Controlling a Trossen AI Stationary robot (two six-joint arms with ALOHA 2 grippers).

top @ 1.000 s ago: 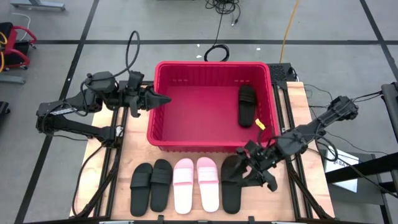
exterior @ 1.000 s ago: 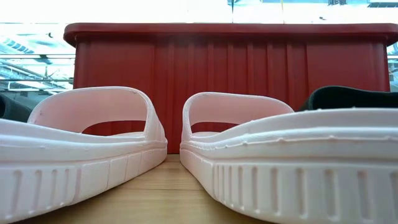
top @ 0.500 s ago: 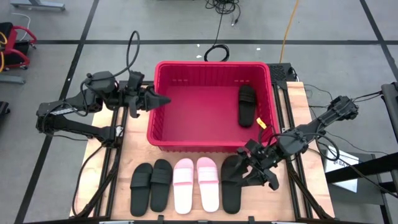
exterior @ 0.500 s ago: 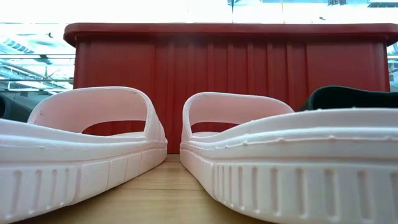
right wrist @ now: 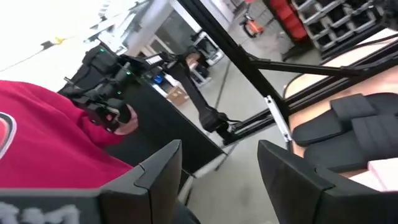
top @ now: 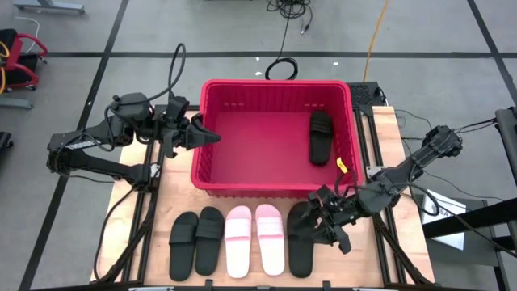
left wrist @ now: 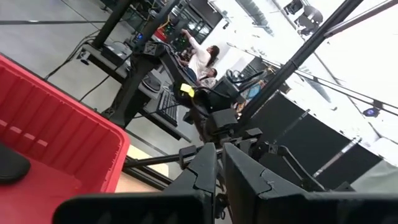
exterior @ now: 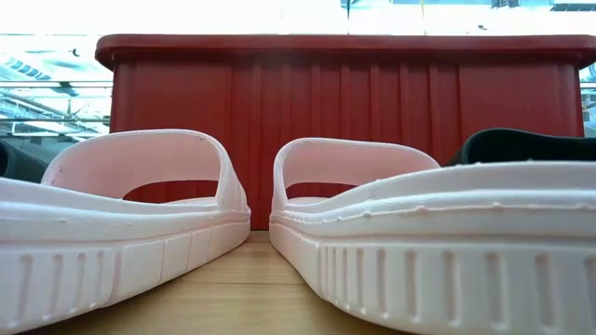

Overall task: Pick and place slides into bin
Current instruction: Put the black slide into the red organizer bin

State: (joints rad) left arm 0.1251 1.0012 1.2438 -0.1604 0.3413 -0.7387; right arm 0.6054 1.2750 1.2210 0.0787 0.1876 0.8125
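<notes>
Now the right gripper, fingers spread and empty, hovers over the rightmost black slide in the near row. It should straddle the strap squarely before closing, then lift clear of the bin rim. The left gripper, clenched empty, waits at the bin's left rim.

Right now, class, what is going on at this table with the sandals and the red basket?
A two-armed robot is moving slides into the red bin. One black slide already lies inside it. Five remain in a row on the table in front: two black, two pink and one more black slide at the right end. The right claw is open and sits high over that last slide, not yet gripping it. The left claw is shut and hovers over the bin's left rim, holding nothing.
</notes>
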